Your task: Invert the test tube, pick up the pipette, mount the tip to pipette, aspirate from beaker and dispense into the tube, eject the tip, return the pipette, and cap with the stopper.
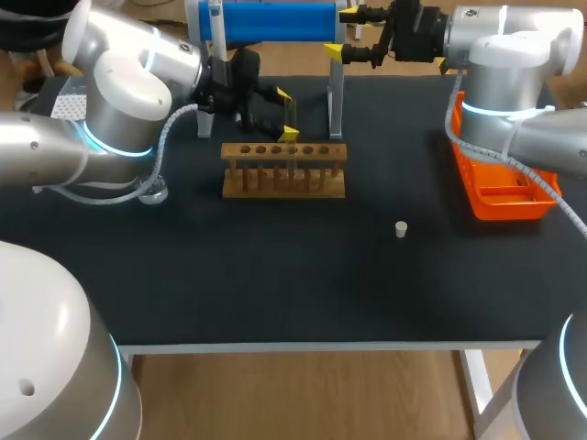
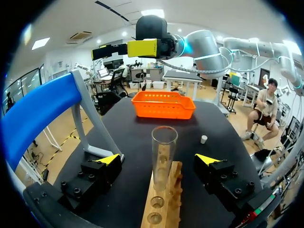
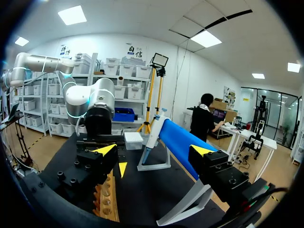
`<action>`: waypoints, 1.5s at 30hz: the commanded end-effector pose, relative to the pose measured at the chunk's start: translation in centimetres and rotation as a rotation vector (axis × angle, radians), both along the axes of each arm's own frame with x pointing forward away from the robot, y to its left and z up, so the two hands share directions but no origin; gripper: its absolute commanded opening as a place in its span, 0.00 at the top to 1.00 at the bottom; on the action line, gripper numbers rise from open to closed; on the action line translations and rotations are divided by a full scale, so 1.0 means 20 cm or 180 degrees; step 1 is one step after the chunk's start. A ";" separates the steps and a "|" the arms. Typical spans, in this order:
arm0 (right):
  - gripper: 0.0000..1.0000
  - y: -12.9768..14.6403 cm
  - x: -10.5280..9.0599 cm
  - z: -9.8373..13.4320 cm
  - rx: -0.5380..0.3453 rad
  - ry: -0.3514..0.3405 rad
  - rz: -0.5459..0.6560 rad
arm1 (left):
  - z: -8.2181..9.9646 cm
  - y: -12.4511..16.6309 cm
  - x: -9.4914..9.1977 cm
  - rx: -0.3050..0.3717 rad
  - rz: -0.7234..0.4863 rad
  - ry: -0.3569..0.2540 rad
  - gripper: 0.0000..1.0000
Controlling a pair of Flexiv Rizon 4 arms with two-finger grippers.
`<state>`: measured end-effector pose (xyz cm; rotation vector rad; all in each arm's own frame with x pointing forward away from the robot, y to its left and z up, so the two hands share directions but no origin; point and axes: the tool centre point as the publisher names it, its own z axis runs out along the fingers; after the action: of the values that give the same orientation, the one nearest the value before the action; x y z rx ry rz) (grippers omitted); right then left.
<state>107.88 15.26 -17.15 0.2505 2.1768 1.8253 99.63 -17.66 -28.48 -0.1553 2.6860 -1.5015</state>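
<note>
Item 1, left gripper (image 2: pixel 158 159): fingers spread wide, one on each side of the test tube (image 2: pixel 164 142), touching neither side.

Item 2, test tube: clear glass, empty as far as I can see. It stands upright in a hole of the wooden rack (image 2: pixel 172 194) with its open mouth up. I judge the inverting step done.

Item 3, right gripper (image 3: pixel 153 150): also wide, holding nothing. It hangs high at the far edge of the table, facing the pipette (image 3: pixel 153 130).

Item 4, pipette: parked on the blue stand (image 3: pixel 183 142), not yet picked up.

Item 5, stopper (image 1: pixel 401 229): small and pale, lying loose on the table well apart from the rack.

Item 6, beaker (image 1: pixel 151 192): probably the small glass vessel under my left arm.

Outstanding, in my estimate: pickup, tip, aspirate, dispense, eject, return, cap.
</note>
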 end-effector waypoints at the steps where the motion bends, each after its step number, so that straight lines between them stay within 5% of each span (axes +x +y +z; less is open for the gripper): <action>1: 0.00 -0.12 -0.09 0.01 -0.0090 -0.0064 -0.0003 | 0.00 0.00 0.00 -0.0001 -0.0005 0.0002 0.00; 12: 0.00 -0.72 -0.45 0.01 -0.0242 -0.0064 -0.0231 | 0.00 0.00 0.00 -0.0001 -0.0005 0.0002 0.00; 22: 0.00 -1.10 -0.74 -0.13 -0.0306 0.0158 -0.0319 | 0.00 0.00 0.00 -0.0001 -0.0005 0.0002 0.00; 37: 0.00 -1.23 -1.15 -0.47 -0.0553 0.0371 -0.0064 | 0.00 0.00 0.00 -0.0001 -0.0005 0.0002 0.00; 45: 0.00 -1.17 -1.21 -0.67 -0.0717 0.0503 -0.0086 | 0.00 0.00 0.00 -0.0001 -0.0005 0.0002 0.00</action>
<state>83.77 -9.01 -29.79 0.3737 2.4595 1.5853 99.61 -17.67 -28.46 -0.1559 2.6867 -1.4998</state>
